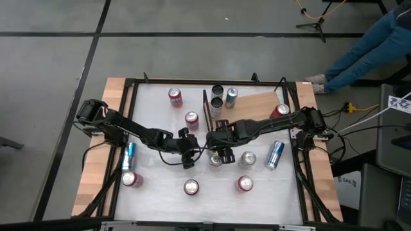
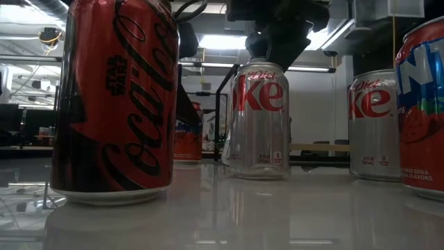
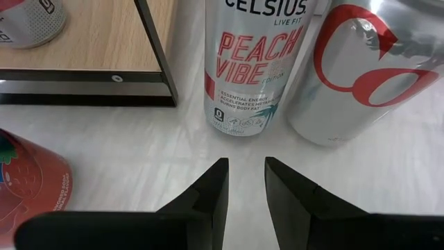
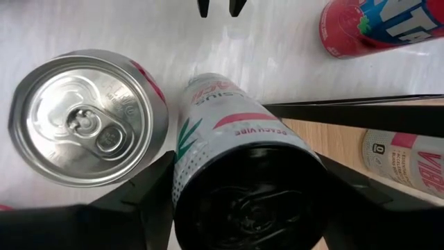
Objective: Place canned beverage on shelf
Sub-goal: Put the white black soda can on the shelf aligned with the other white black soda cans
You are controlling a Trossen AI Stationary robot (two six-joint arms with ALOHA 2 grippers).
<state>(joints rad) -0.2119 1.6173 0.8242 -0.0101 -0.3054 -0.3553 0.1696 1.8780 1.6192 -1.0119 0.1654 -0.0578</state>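
White counter (image 1: 160, 192) held cans; right hand (image 1: 223, 153) gripped a Celsius can (image 4: 239, 139) beside the shelf (image 1: 253, 106); left hand (image 3: 246, 182) stood slightly open, empty.

A slim white Celsius "Peach Vibe" can (image 4: 236, 173) stands upright on the white tabletop, clamped between the two dark fingers of the right gripper (image 1: 223, 153), near the middle of the tabletop. It sits just beside a silver Diet Coke can (image 4: 87, 118) and close to the front edge of the shelf (image 1: 253, 106) — a flat, light-brown wooden board with a thin black metal frame, lying toward the far side of the tabletop. Two slim cans (image 1: 223, 97) already stand on the shelf's far end; another Celsius can (image 4: 406, 163) shows on the board in the right wrist view.
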